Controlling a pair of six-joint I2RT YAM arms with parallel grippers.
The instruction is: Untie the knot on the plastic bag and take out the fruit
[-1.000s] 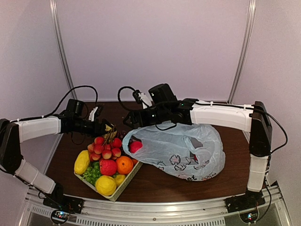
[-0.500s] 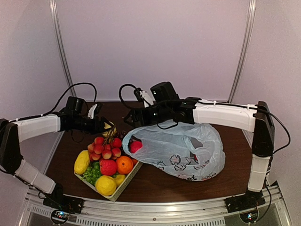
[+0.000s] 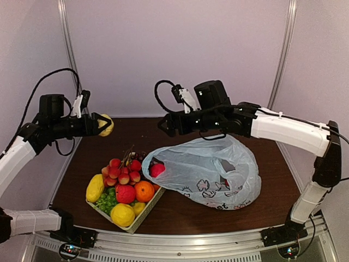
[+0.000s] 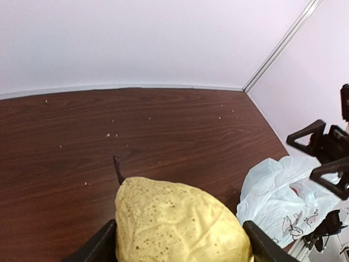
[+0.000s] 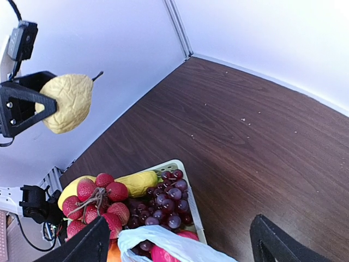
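Plastic bag [image 3: 221, 164], red fruit [image 3: 157, 170] inside

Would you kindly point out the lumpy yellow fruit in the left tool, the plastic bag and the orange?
lumpy yellow fruit [image 4: 180, 224]: left wrist view, middle of its pitted skin.
plastic bag [image 3: 229, 164]: top external view, bare film above the print.
orange [image 3: 144, 191]: top external view, centre of its top.

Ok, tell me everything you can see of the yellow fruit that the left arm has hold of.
The yellow fruit is pear-shaped, with dull, lumpy, brown-speckled skin and a thin dark stem at its narrow end. It looks whole. The left gripper holds it in the air over the far left part of the table, fingers on either flank, stem pointing away from the wrist. Nothing else touches it.
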